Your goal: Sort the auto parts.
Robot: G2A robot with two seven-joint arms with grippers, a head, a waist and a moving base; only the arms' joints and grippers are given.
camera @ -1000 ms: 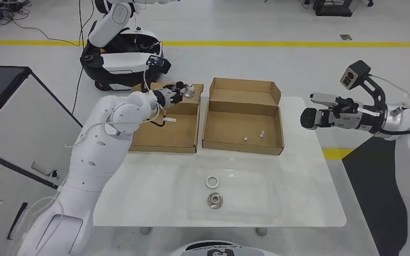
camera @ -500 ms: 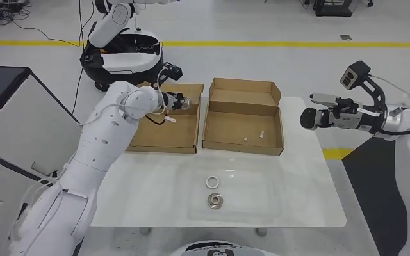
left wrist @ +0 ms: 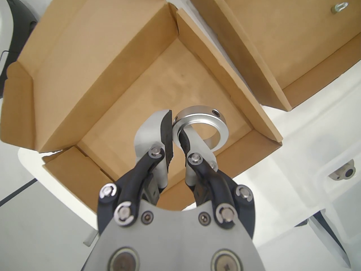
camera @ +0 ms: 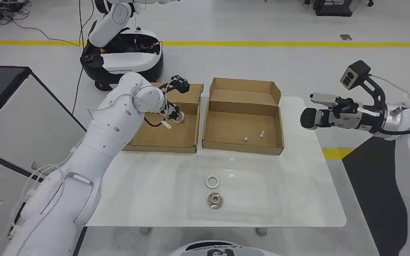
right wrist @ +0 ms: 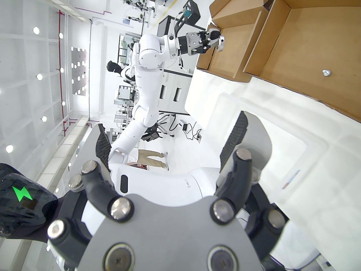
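As the left arm has swung in from the far rim, the top view puts the left jaws over the middle of the left brown cardboard box (camera: pixel 154 137), clenched on the silver metal shaft collar (camera: pixel 179 117); letting it go there looks like the next step. The right brown cardboard box (camera: pixel 230 125) holds two small silver fasteners (camera: pixel 246 137). A white plastic ring (camera: pixel 213 182) and a flanged metal bushing (camera: pixel 214 201) wait unsorted on the near part of the white surface (camera: pixel 301 192).

In the left wrist view, one finger sits inside the collar's bore and the other outside, and the collar hangs clear of the box floor.

In the right wrist view, the right jaws are spread wide, grasping nothing, off the surface's right edge as before.
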